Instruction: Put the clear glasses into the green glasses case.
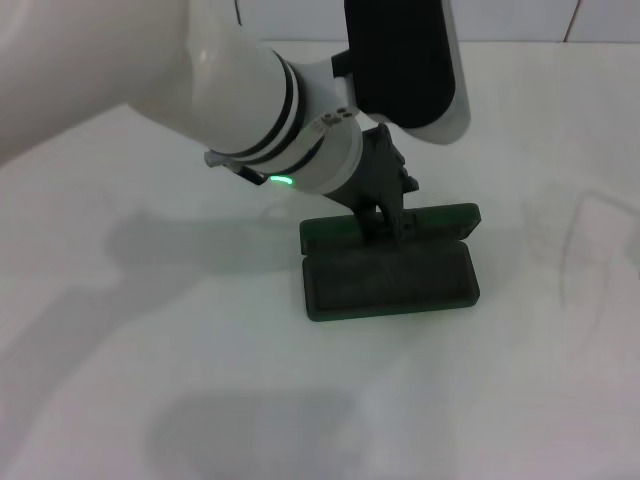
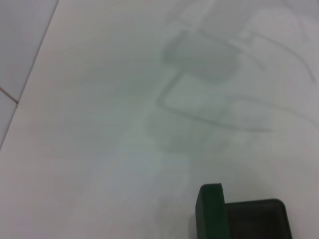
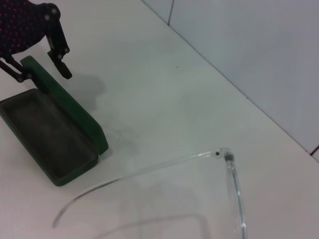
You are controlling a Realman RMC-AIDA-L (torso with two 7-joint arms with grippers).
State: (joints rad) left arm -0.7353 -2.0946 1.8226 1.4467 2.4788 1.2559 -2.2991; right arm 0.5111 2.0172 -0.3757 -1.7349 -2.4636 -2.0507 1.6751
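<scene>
White table (image 1: pixel 200 400), pale tiled wall (image 3: pixel 259 50)

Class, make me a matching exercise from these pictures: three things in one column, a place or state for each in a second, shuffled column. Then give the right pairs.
Things
1. green glasses case
2. clear glasses
3. left gripper

Places or states
A. at the raised lid of the case
B. lying open on the white table, nothing inside
C. held up above the table, outside the case, on the robot's right

Pairs: 1-B, 2-C, 3-A
</scene>
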